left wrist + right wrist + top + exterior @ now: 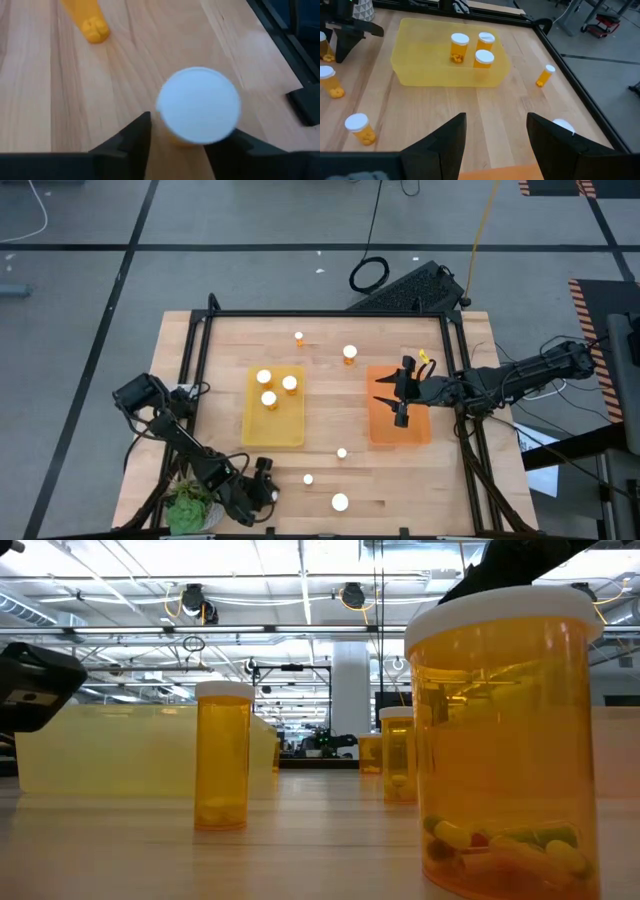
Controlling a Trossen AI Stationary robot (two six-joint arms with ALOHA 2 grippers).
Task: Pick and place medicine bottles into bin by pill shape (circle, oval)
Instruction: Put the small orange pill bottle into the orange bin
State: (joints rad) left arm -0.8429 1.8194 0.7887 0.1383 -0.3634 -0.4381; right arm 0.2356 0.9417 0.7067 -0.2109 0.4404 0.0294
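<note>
High view: three medicine bottles (275,390) stand capped in the yellow tray (273,436), left of the table's middle; the orange tray (400,434) lies at 3 o'clock from it and shows no bottle in the part not hidden by the arm.
Loose bottles: two sit at 12 o'clock of the trays, the wider one (349,354) by the orange tray's far corner; three more stand at 6 o'clock, the largest-capped bottle (340,502) nearest the front edge.
Left gripper (176,140): down at the front-left corner beside the plant (190,502), fingers spread, with a white-capped bottle between them and not pinched.
Right gripper (496,131): hanging over the orange tray, fingers spread and holding nothing.
Low view: the nearest bottle (505,740) shows oblong coloured capsules lying in its bottom, so I judge it oval-sorted.
Handling: likely light, rigid plastic with little fill; the smooth round wall may slip or roll, and a nudge could tip an upright bottle.
Where to grip: across the amber body just under the cap, fingers on opposite sides, so the cap's lip stops it from sliding down.
Risk: a tipped bottle could roll towards the table edge.
</note>
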